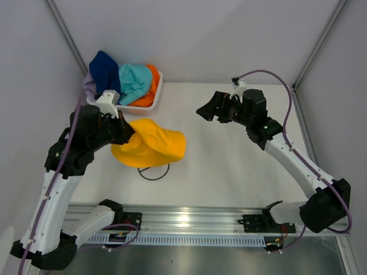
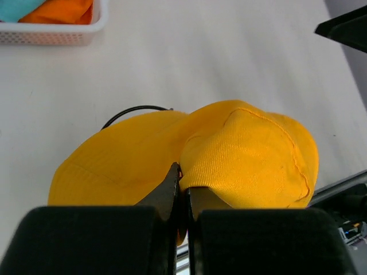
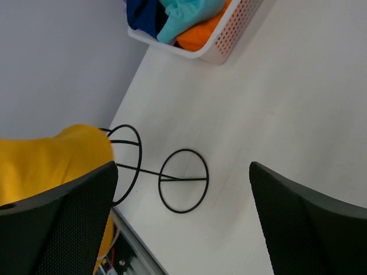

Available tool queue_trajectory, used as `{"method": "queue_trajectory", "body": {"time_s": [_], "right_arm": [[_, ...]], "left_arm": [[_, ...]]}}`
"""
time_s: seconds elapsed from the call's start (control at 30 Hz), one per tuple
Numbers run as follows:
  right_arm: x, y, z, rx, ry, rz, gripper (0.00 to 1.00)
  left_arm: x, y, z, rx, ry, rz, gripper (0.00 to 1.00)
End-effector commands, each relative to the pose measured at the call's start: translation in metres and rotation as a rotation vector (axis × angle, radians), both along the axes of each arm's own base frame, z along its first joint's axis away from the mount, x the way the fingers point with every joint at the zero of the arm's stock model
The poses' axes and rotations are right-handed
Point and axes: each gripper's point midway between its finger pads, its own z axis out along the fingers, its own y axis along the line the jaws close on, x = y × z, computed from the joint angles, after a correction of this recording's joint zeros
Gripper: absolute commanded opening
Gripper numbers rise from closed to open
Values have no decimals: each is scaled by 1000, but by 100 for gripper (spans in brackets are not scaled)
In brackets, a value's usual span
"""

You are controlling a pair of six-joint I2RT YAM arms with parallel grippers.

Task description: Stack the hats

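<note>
The left gripper (image 2: pixel 182 189), pinched shut on the yellow hat (image 2: pixel 246 154) over the black wire stand (image 3: pixel 172 178), should let the right gripper take hold of the hat before letting go (right gripper (image 1: pixel 202 112) hovers, jaws wide apart).

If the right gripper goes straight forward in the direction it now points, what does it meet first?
Most likely the black wire stand, centred ahead of the right gripper in its wrist view; the yellow hat sits beside that line. Depth is unclear.
</note>
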Motion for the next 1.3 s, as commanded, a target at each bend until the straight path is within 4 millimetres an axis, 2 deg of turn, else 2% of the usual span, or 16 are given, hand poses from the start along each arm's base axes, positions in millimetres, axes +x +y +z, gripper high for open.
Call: {"method": "queue_trajectory", "body": {"time_s": [0.0, 0.1, 0.17, 0.2, 0.3, 0.47, 0.6, 0.63, 0.67, 0.73, 0.77, 0.87, 0.97, 1.13, 1.23, 1.27], "right_arm": [[-20, 25, 18, 93, -8, 66, 100], [-39, 52, 16, 137, 18, 122, 99], [-36, 58, 10, 192, 119, 22, 99], [-41, 65, -3, 206, 205, -10, 99], [-51, 83, -4, 348, 316, 13, 100], [-54, 95, -6, 421, 302, 9, 99], [-54, 103, -15, 408, 341, 42, 99], [-58, 107, -10, 433, 336, 73, 94], [-60, 109, -14, 447, 358, 81, 82], [-63, 112, -1, 494, 335, 123, 60], [-63, 113, 3, 508, 335, 128, 34], [-61, 116, 13, 508, 320, 137, 0], [-58, 123, 27, 513, 297, 165, 0], [-51, 137, 68, 572, 243, 221, 0], [-47, 142, 83, 593, 252, 187, 0], [-45, 142, 82, 592, 263, 154, 0]], "left_arm": [[21, 10, -10, 73, -10, 62, 1], [28, 11, -12, 105, -5, 66, 1], [32, 10, -15, 114, 4, 61, 1], [34, 13, -14, 123, 3, 77, 1], [37, 16, -20, 136, 21, 106, 1], [32, 14, -34, 110, 46, 106, 1], [23, 15, -30, 76, 15, 111, 1], [22, 14, -31, 69, 19, 109, 1], [21, 13, -32, 64, 21, 105, 1], [19, 14, -32, 63, 23, 105, 1], [19, 14, -30, 62, 21, 105, 1], [16, 18, -24, 72, 12, 113, 1], [13, 24, -8, 82, -30, 128, 1], [10, 35, 27, 104, -91, 158, 1], [15, 47, 28, 169, -70, 207, 2], [15, 51, 42, 173, -101, 225, 2]]}}
